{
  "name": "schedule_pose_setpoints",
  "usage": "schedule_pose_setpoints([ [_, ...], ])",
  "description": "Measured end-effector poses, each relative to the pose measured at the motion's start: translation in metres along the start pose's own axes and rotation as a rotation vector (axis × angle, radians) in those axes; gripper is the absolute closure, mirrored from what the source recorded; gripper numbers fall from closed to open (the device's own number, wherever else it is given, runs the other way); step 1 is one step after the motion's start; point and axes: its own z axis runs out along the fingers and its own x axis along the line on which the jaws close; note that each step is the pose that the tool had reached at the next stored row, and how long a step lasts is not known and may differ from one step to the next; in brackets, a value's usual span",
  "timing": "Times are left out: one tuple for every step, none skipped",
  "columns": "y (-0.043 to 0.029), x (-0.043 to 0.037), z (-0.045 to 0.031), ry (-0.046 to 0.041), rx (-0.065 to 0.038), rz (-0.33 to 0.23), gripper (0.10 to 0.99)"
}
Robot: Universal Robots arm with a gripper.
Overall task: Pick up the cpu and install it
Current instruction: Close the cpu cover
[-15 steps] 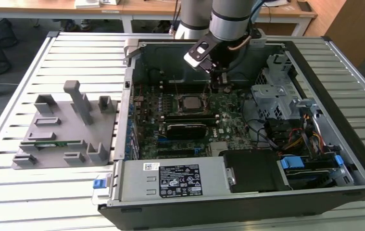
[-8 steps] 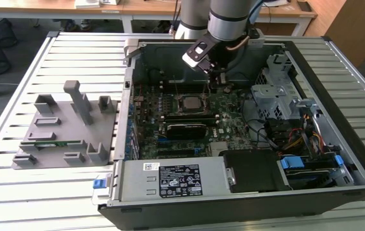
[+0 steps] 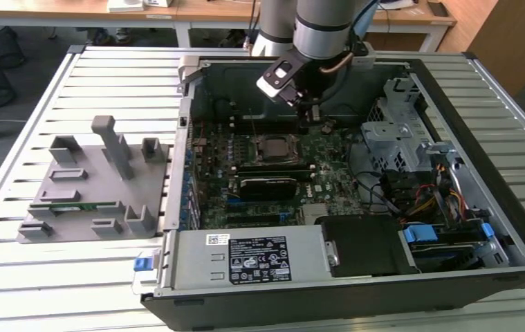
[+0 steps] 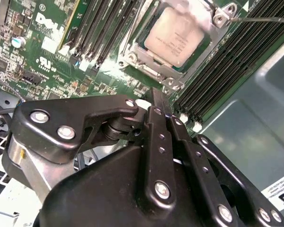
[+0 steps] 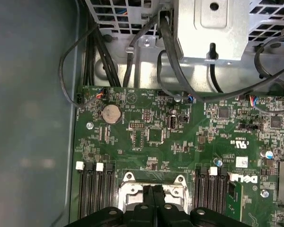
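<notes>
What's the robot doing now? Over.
Gripper shut, empty. Cpu sits in socket, apart from gripper. Nothing on top of cpu.

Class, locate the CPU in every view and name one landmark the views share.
Exterior view: cpu in the socket frame, mid-motherboard.
Second wrist view: cpu beyond the gripper, between memory slots.
First wrist view: mostly hidden behind the gripper.
Shared landmark: the socket frame.
</notes>
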Motion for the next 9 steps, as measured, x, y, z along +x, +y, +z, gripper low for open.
schedule_pose_setpoints([
  [-0.0014,0.0001,0.0003,0.0001,0.000,0.000,0.980],
  [-0.0030,0.0001,0.0006,0.0001,0.000,0.000,0.980],
  [-0.0050,0.0002,0.0009,0.0000,0.000,0.000,0.980],
  [-0.0072,0.0002,0.0011,-0.0001,0.000,0.000,0.980],
  [-0.0098,0.0001,0.0015,-0.0002,0.000,0.000,0.980],
  [-0.0126,0.0000,0.0018,-0.0002,0.000,0.000,0.980],
  [-0.0156,-0.0001,0.0022,-0.0001,0.000,0.000,0.980],
  [-0.0187,-0.0003,0.0025,-0.0001,0.000,0.000,0.980],
  [-0.0217,-0.0006,0.0027,-0.0002,0.000,-0.001,0.980],
])
